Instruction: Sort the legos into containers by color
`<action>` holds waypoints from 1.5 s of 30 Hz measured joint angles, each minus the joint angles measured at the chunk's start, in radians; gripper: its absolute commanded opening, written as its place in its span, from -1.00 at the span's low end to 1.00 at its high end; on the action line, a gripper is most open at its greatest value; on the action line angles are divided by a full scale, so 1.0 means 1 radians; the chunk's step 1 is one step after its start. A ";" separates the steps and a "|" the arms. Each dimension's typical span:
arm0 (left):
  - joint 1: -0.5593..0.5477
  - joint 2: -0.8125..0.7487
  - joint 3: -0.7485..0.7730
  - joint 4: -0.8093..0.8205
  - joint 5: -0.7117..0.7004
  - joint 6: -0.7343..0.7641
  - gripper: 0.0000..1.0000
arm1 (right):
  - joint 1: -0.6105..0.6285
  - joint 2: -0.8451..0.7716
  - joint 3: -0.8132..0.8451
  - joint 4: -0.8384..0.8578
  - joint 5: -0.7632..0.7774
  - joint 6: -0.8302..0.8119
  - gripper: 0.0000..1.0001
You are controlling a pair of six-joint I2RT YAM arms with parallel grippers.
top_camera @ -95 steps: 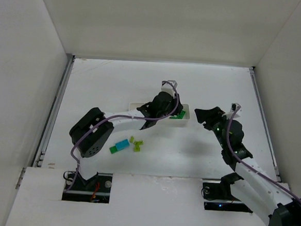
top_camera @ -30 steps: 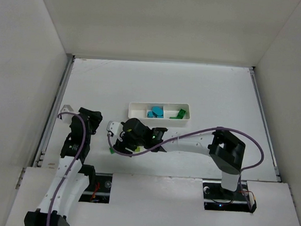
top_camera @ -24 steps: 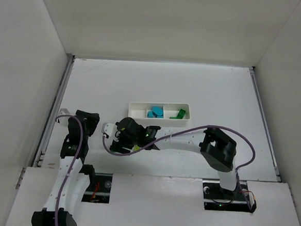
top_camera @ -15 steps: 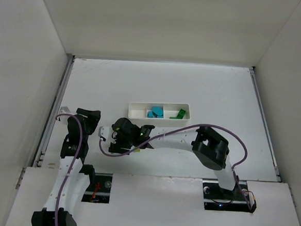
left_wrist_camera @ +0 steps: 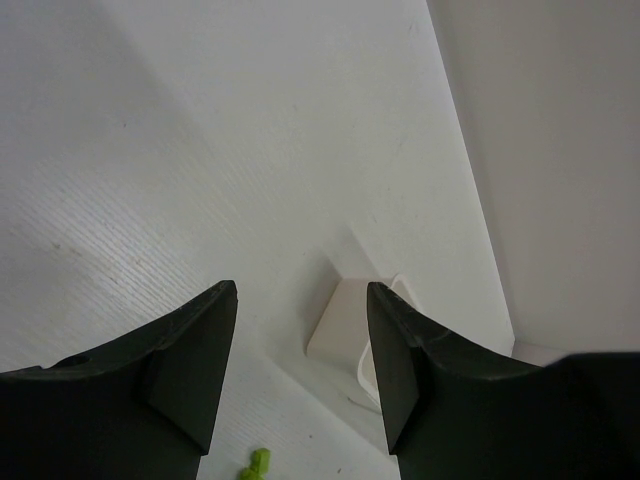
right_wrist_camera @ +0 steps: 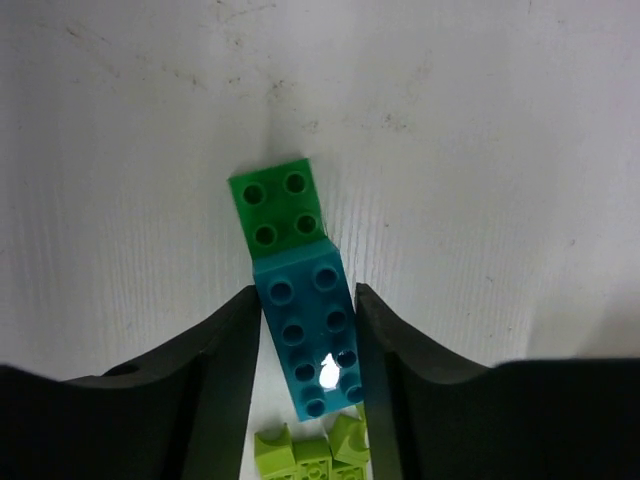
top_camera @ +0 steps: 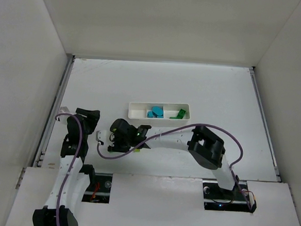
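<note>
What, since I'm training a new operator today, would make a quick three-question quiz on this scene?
1. True or false: the right pincer is closed on the dark green brick.
2. In the top view, which compartment of the tray holds the cyan pieces? A left, B middle, C right.
3. Fill in: the left pincer holds ____.

Key:
1. False. Its fingers press the sides of the cyan brick. The dark green brick sits at that brick's far end, beyond the fingertips.
2. B.
3. Nothing. Its fingers stand apart over bare table.
</note>
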 measured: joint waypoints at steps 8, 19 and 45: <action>0.018 0.001 0.000 0.000 0.000 0.003 0.04 | 0.000 0.000 0.017 -0.002 -0.041 0.006 -0.38; 0.015 0.008 0.002 0.010 0.010 0.024 0.07 | -0.066 -0.167 -0.124 0.061 -0.137 0.191 -0.37; -0.519 0.045 0.029 0.579 0.116 0.142 0.03 | -0.481 -0.711 -0.789 0.812 -0.425 1.448 -0.45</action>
